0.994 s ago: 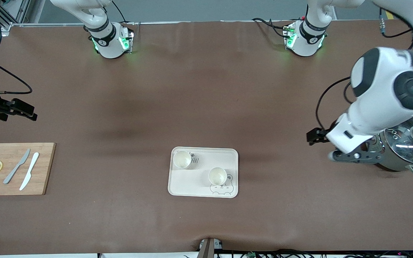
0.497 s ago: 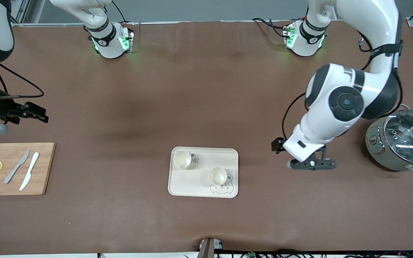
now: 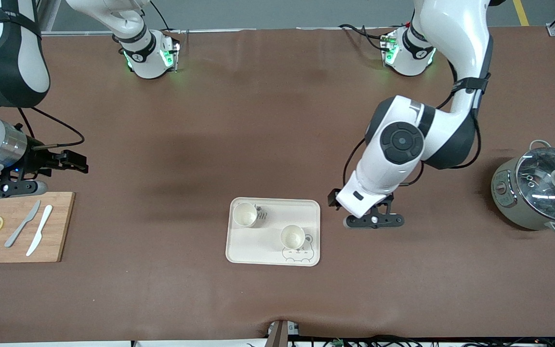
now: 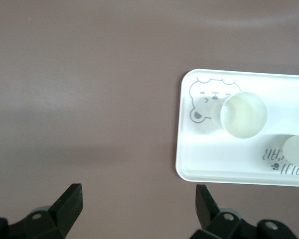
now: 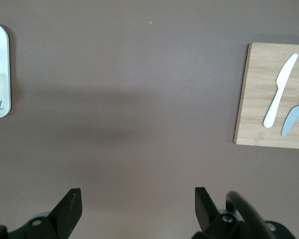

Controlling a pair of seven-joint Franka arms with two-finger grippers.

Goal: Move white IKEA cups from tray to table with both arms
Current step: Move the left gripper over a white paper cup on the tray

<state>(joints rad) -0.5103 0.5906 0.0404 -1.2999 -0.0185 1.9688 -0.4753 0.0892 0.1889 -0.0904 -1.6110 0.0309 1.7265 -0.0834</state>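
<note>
Both white IKEA cups (image 3: pixel 244 214) (image 3: pixel 292 236) are set upright on the tray (image 3: pixel 306 209), one toward its 10 o'clock corner, the other toward 5 o'clock by the bear drawing, so that each can be reached by its own arm. The left gripper (image 4: pixel 138 201) is held over the table (image 3: pixel 277 120) just beside the tray at 3 o'clock, jaws spread wide and empty. The right gripper (image 5: pixel 137 201) is kept over bare table at 9 o'clock, near the cutting board (image 3: pixel 60 226), jaws likewise apart.

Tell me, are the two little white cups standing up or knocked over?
Standing up. Both cups sit on the tray with their round rims facing up, so you can look straight down inside them.
</note>
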